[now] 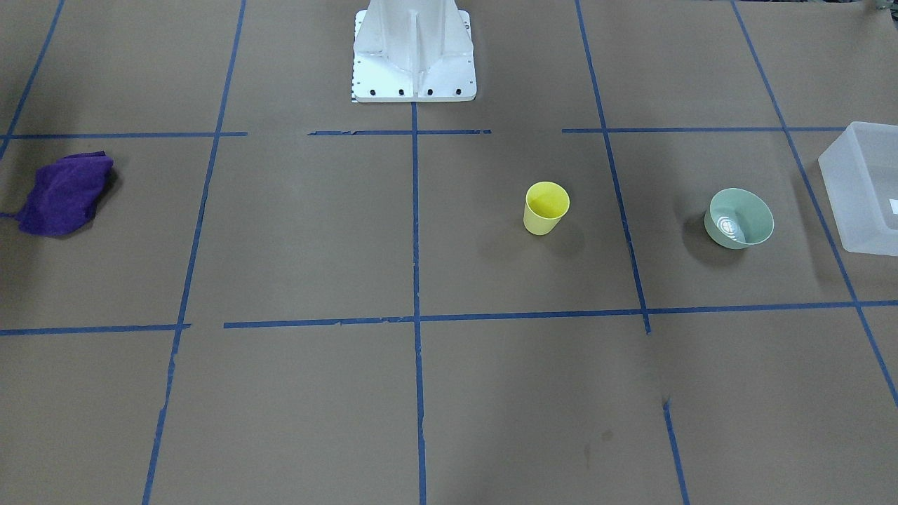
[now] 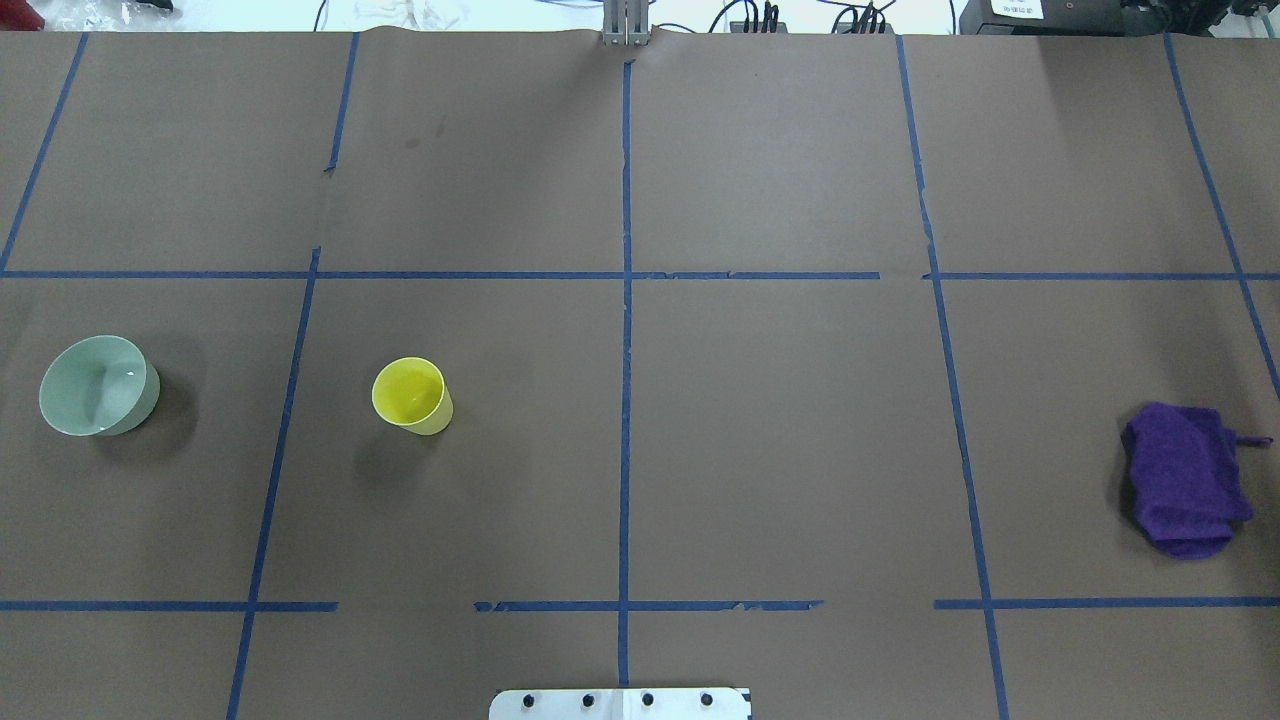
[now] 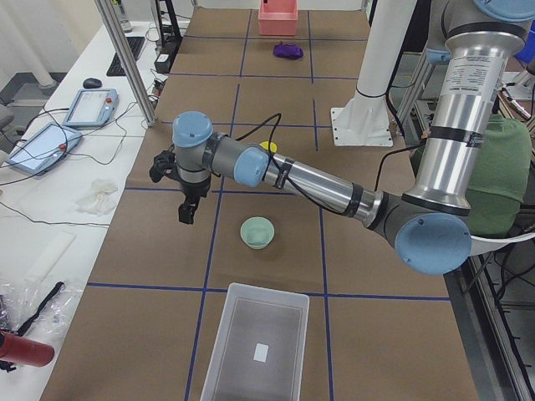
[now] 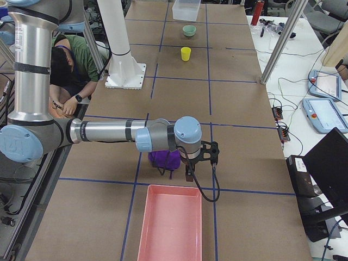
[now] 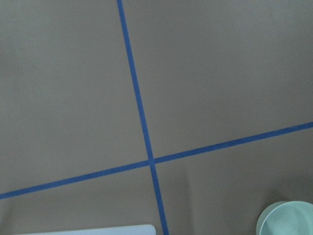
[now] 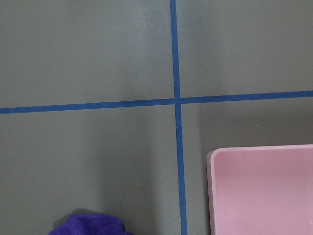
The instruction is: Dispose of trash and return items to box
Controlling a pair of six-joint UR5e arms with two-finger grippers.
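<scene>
purple cloth (image 1: 64,194) far left, yellow cup (image 1: 546,208) centre-right, green bowl (image 1: 739,218) near frosted box (image 1: 859,189) at right edge, left gripper (image 3: 185,212) and right gripper (image 4: 188,174), spread or pressed: both spread

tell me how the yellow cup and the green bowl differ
The yellow cup is tall and narrow; the green bowl is wide and low. The cup is plain inside; the bowl has a white round mark. The bowl stands nearer the box than the cup. Both stand upright and empty.
</scene>
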